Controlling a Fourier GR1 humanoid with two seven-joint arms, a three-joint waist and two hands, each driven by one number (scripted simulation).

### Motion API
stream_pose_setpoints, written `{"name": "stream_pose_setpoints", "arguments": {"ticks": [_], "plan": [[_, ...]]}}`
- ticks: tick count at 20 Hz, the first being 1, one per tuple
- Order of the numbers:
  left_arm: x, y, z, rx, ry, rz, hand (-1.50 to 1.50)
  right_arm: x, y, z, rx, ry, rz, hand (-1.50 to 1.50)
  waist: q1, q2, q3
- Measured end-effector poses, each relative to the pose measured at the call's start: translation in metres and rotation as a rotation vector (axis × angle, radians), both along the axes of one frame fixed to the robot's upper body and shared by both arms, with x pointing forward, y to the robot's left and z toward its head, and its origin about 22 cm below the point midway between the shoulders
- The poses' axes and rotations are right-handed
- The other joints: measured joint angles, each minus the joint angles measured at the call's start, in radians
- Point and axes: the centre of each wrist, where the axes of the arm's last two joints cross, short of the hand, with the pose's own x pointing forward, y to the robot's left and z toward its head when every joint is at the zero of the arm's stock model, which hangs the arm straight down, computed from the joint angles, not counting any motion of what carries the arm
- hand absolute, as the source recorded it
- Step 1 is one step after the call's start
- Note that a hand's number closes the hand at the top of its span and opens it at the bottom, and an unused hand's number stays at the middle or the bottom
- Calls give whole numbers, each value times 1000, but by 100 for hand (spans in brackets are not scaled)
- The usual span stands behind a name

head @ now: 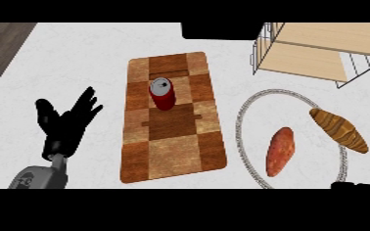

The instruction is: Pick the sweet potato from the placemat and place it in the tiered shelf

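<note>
An orange-red sweet potato (pixel 280 151) lies on a round white placemat (pixel 254 99) with a grey rim, at the right of the counter. The tiered shelf (pixel 307 54), wire-framed with light wooden boards, stands at the back right, beyond the round mat. My left hand (pixel 66 122) rests open at the far left, fingers up, well away from the sweet potato. Only a dark sliver of my right hand (pixel 351 185) shows at the lower right edge, just below the round mat.
A brown striped croissant (pixel 339 128) lies on the same round mat, right of the sweet potato. A red can (pixel 162 94) stands upright on a brown checkered wooden board (pixel 173 147) in the middle. A black object (pixel 220 30) sits at the back edge.
</note>
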Motion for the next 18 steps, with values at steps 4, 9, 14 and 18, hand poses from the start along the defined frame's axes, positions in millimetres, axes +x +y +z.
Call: {"name": "stream_pose_setpoints", "arguments": {"ticks": [4,9,14,18], "plan": [[-1,3,0,3,6,12,0,12,12,-11,-18,43,34,-150,-5,-2,1],[-3,5,1,-4,15,15,0,14,24,-28,-48,99,40,-150,-14,-5,1],[-5,4,1,3,18,21,0,21,33,-37,-84,117,36,-150,-18,-5,0],[-6,4,0,3,13,23,0,29,44,-48,-97,119,37,-150,-19,-5,1]]}}
